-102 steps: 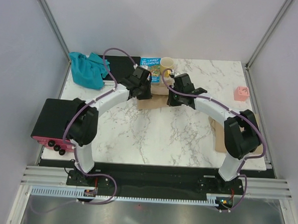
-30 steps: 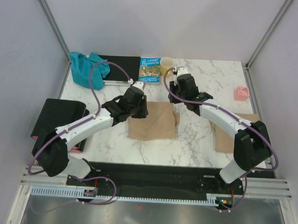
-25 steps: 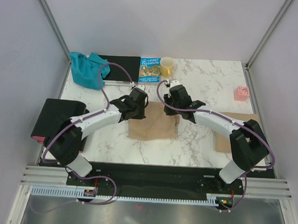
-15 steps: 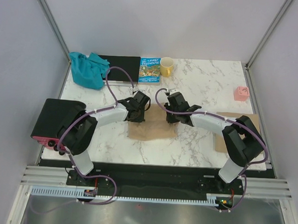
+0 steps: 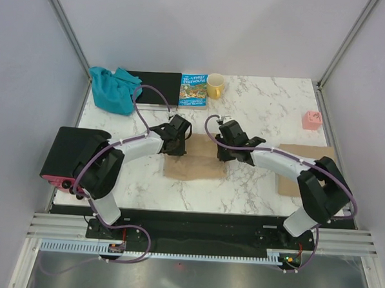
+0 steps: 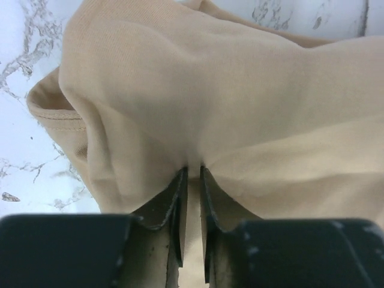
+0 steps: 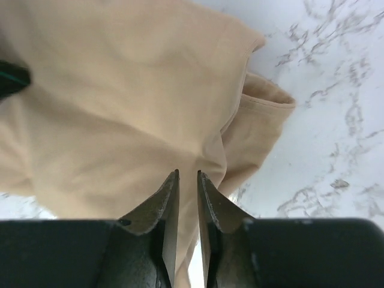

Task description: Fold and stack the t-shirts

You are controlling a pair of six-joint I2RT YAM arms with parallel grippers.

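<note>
two arms reach in over the marble table (image 5: 255,179) and meet at one tan t-shirt (image 5: 191,166), which lies as a flattened, roughly rectangular fold in the middle of the table, a little nearer the arm bases than the far edge. the left gripper (image 6: 193,171) sits at the shirt's far left corner, its jaws nearly together but slightly open just over the cloth, with creases running under the tips. the right gripper (image 7: 186,174) sits at the far right corner, jaws likewise narrowed but empty above the same shirt, beside a hemmed edge that curls up off the marble. a second tan t-shirt (image 5: 286,182) lies flat by the table's right edge, partly under the right arm. a black case (image 5: 72,154) sits off the left side. a crumpled teal garment (image 5: 111,88) is at the far left corner, touching a black board (image 5: 160,84). just beside the board are a picture book (image 5: 193,90) and a yellow mug (image 5: 215,86). a small pink block (image 5: 310,119) stands near the far right edge.
</note>
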